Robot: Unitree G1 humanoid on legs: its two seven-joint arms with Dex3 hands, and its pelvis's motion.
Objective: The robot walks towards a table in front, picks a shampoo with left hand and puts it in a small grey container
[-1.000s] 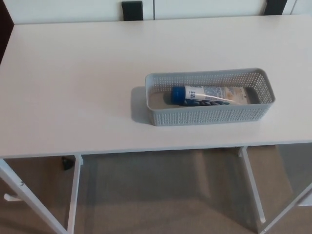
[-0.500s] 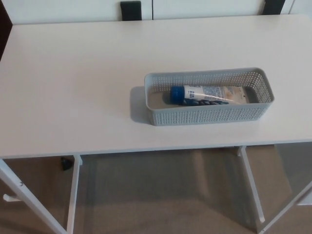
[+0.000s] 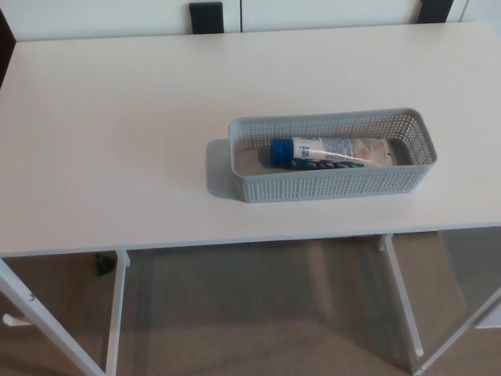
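Observation:
A small grey perforated container (image 3: pixel 329 185) stands on the white table (image 3: pixel 117 141), right of centre and close to the front edge. Inside it lies a shampoo tube (image 3: pixel 333 150) on its side, blue cap pointing left, pale body with blue print pointing right. Neither of my hands nor any part of my arms shows in the head view.
The table's front edge (image 3: pixel 235 244) runs across the lower third of the picture, with white legs (image 3: pixel 117 313) and grey floor below. Two dark objects (image 3: pixel 206 16) sit behind the table's far edge against a white wall.
The whole picture has shifted slightly left and up, so the camera has moved. The container and the tube in it keep their places on the table.

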